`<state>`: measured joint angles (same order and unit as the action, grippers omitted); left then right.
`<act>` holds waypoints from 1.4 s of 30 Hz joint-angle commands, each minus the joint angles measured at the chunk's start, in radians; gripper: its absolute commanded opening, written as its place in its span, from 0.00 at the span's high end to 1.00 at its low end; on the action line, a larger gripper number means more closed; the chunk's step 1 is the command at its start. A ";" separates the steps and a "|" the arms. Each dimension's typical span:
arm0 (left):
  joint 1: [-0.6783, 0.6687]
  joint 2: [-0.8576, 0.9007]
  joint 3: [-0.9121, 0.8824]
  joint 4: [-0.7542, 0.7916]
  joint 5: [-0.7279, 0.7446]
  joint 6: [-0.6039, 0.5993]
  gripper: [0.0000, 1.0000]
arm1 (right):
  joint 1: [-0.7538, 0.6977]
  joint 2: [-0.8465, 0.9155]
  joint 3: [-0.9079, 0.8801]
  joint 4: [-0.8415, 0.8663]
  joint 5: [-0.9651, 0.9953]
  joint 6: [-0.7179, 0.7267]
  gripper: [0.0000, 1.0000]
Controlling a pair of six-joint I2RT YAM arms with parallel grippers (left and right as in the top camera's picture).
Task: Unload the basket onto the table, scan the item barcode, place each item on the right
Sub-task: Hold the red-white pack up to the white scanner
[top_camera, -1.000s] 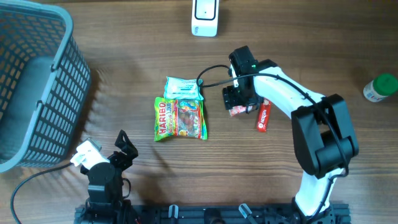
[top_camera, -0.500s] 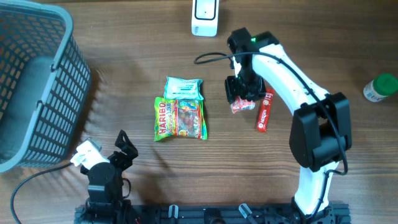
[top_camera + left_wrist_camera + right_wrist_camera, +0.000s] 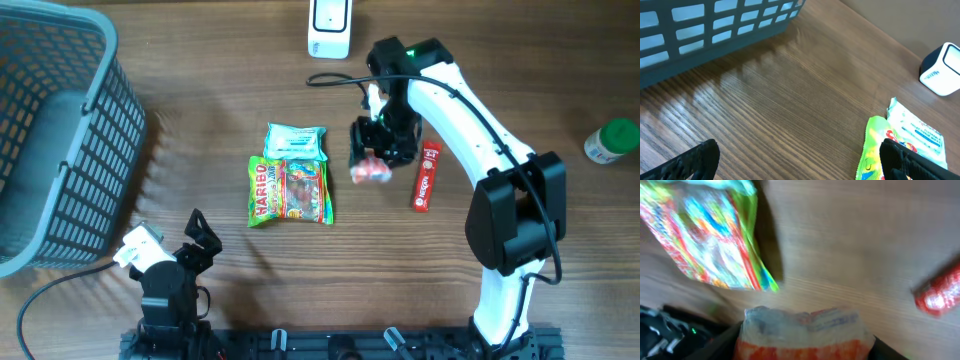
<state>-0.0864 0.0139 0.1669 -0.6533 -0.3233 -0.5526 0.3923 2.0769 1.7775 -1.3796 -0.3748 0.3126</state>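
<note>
A gray basket (image 3: pixel 50 130) sits at the far left. The left gripper (image 3: pixel 200 236) is at the near edge, fingers wide apart, holding nothing. A candy bag (image 3: pixel 290 190) lies in the middle. Just right of it, the right gripper (image 3: pixel 378 158) squeezes a small red and white packet (image 3: pixel 370 172). The white scanner (image 3: pixel 330 28) stands far back.

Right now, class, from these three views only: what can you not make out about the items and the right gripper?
Small packet: right wrist view is motion-blurred, so no barcode or print is readable; overhead it is too small.
Right gripper: fingers blurred overhead by its own motion.
Green-capped bottle: cut by overhead's right edge.
White device: cut by overhead's top edge.
</note>
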 commanded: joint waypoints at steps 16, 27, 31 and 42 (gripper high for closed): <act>0.003 -0.009 0.000 -0.003 0.001 -0.006 0.00 | 0.113 0.056 0.010 0.987 0.370 0.053 0.26; 0.003 -0.009 0.001 -0.003 0.002 -0.006 0.00 | 0.110 0.230 0.010 1.450 0.491 -0.079 0.25; 0.003 -0.009 0.000 -0.003 0.001 -0.006 0.00 | 0.105 0.276 0.010 1.622 0.581 -0.091 0.24; 0.003 -0.009 0.000 -0.003 0.002 -0.006 0.00 | 0.027 0.351 0.014 1.874 0.618 -0.081 0.11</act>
<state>-0.0864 0.0139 0.1669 -0.6529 -0.3233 -0.5526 0.4557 2.3718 1.7809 0.4698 0.2119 0.2092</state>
